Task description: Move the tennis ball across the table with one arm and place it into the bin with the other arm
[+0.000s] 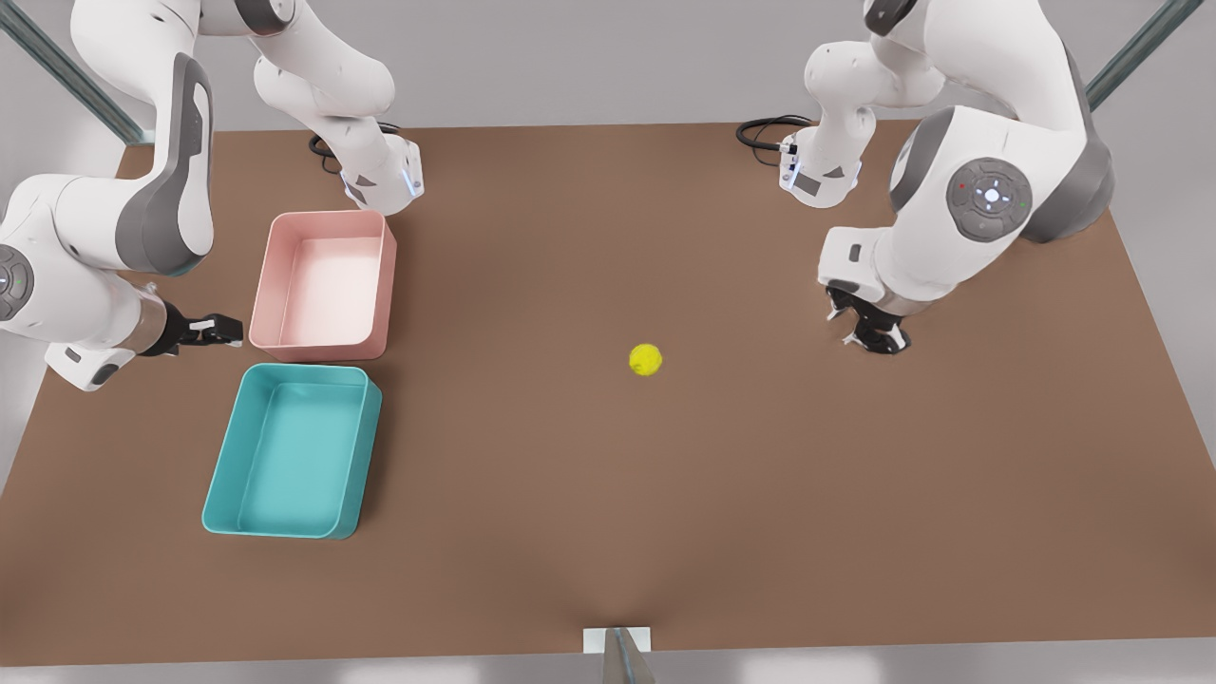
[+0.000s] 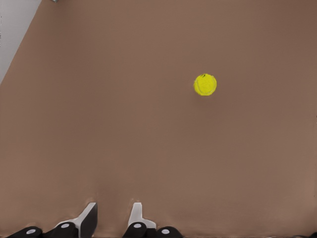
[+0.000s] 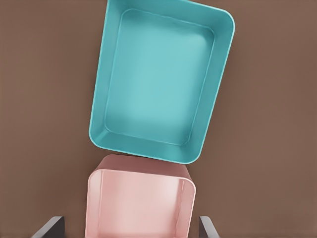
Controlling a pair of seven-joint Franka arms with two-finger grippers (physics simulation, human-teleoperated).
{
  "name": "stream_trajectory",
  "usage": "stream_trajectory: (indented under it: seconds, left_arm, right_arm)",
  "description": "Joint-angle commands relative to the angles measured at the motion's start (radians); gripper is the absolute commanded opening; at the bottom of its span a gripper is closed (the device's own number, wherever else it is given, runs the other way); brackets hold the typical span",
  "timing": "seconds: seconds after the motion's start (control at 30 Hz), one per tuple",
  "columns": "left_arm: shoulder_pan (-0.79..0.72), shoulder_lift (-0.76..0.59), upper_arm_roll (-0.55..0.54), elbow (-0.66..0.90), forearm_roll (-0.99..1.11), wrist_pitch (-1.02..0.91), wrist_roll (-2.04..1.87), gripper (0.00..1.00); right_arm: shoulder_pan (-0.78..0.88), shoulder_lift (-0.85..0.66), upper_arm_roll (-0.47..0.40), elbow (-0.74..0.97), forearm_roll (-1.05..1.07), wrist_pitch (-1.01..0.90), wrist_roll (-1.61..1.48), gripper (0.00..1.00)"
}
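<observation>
The tennis ball [image 1: 645, 359] [image 2: 205, 84] lies alone on the brown table [image 1: 760, 494], near its middle. My left gripper [image 1: 869, 328] [image 2: 113, 208] hangs low over the table at the front view's right, a good distance from the ball, open with nothing between its fingers. The teal bin [image 1: 290, 451] [image 3: 158, 82] sits at the front view's left and holds nothing. My right gripper [image 1: 214, 331] [image 3: 129, 223] is beside the bins at the table's left edge, fingers spread wide open and holding nothing.
A pink tray [image 1: 328, 285] [image 3: 141, 203] of like shape stands right behind the teal bin, touching or nearly touching it. Both arm bases [image 1: 385, 180] stand at the table's far edge with black cables [image 1: 765, 133]. A small white bracket [image 1: 617, 641] sits at the near edge.
</observation>
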Motion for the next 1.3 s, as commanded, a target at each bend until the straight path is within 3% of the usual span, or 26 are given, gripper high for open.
stream_trajectory:
  seconds: [0.0,0.07,0.17,0.2,0.37,0.6,0.7,1.27]
  left_arm:
    - [0.010,-0.037,0.056,-0.044,-0.021,-0.192,-1.062,1.00]
    - [0.016,-0.006,0.055,-0.039,-0.021,-0.206,-1.060,1.00]
    - [0.012,0.025,0.047,-0.041,-0.032,-0.208,-1.060,1.00]
    - [0.016,0.063,0.039,-0.041,-0.055,-0.196,-1.062,1.00]
    - [0.024,0.065,0.018,-0.046,-0.110,-0.200,-1.062,1.00]
    - [0.031,0.065,0.018,-0.065,-0.106,-0.156,-1.062,1.00]
    - [0.033,0.056,0.018,-0.072,-0.106,-0.160,-1.062,1.00]
    - [0.074,0.011,-0.008,-0.134,-0.109,-0.156,-1.063,1.00]
  right_arm:
    - [0.000,-0.001,0.000,0.000,0.002,-0.001,-0.012,1.00]
    - [0.002,0.034,0.001,0.049,0.005,-0.002,-0.010,1.00]
    - [0.051,0.236,0.011,0.267,0.031,0.051,0.028,1.00]
    - [0.069,0.287,0.011,0.273,0.081,0.098,0.043,1.00]
    - [0.373,0.425,0.009,0.263,0.067,0.308,0.796,1.00]
    - [0.729,0.609,-0.074,0.274,0.024,0.601,1.194,1.00]
    - [0.785,0.666,-0.080,0.284,0.028,0.705,1.315,1.00]
    - [0.897,0.698,-0.069,0.223,0.042,0.829,1.370,1.00]
